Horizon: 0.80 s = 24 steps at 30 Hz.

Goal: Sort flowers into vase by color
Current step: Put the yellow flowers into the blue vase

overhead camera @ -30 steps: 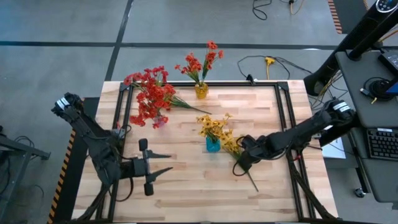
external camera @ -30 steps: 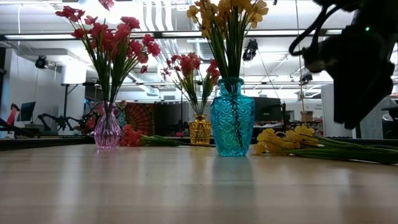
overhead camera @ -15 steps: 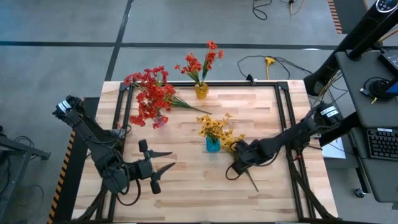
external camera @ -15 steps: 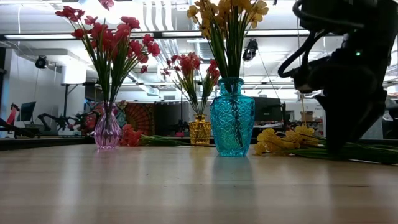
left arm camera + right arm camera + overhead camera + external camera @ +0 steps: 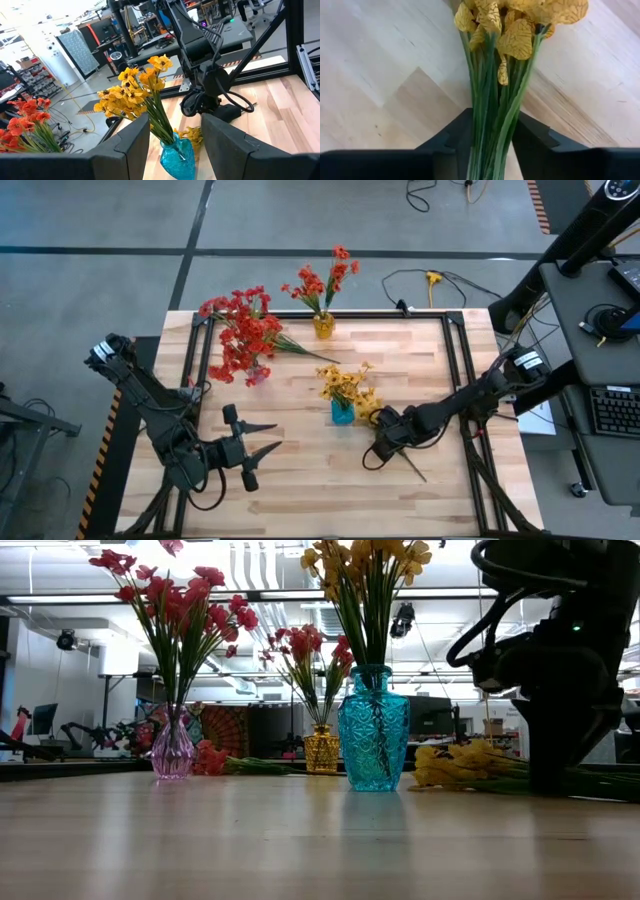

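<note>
Fingers of the right gripper (image 5: 492, 142) sit on either side of a bunch of yellow flowers (image 5: 496, 85), the green stems filling the gap between them, low on the table just right of the blue vase (image 5: 342, 412). I judge the hold to be on the stems only, some way behind the blooms, so the heavy heads could droop or swing on a lift, and a loose stem might slip out. The blue vase already carries yellow sprigs, and its narrow neck is crowded; pushing more stems in at an angle could tip it or knock out what stands there. More red flowers (image 5: 240, 345) lie loose at the far left by the pink vase (image 5: 172, 752). Left gripper (image 5: 262, 438), fingers partly open, waits at the near left.
</note>
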### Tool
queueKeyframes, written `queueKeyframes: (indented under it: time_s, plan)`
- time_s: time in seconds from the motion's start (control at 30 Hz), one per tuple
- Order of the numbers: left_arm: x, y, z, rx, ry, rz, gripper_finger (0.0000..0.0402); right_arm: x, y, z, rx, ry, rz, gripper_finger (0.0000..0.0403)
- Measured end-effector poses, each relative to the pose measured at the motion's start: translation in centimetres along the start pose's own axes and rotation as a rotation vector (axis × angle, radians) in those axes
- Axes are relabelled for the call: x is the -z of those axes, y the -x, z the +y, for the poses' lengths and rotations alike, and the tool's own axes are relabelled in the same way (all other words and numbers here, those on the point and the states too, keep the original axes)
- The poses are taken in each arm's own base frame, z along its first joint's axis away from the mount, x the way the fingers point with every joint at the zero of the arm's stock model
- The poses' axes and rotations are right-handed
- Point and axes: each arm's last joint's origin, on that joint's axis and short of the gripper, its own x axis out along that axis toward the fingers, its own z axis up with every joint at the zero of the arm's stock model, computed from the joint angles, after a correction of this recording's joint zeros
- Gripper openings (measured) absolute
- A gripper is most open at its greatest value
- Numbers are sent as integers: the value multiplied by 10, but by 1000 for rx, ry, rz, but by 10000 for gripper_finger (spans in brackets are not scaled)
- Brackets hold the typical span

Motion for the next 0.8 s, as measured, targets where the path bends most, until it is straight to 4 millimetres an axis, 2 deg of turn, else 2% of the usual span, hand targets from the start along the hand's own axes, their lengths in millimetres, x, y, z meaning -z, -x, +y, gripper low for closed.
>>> queueKeyframes:
  time_s: [0.13, 0.3, 0.47, 0.67, 0.8]
  plan:
    - [0, 0, 0, -9, 10, 0, 162, 0, 0, 0, 2, 0, -2, 82]
    - [-1, 1, 5, -127, 60, 2, 162, 0, 0, 0, 3, 18, -2, 51]
    - [0, 0, 4, -118, 59, 3, 162, 1, 3, -2, 5, 37, 29, 31]
    - [0, 0, 3, -89, 57, 2, 162, 4, 23, -16, 51, 48, 82, 29]
    - [0, 0, 3, -86, 56, 3, 162, 3, 47, -20, -17, 56, 15, 29]
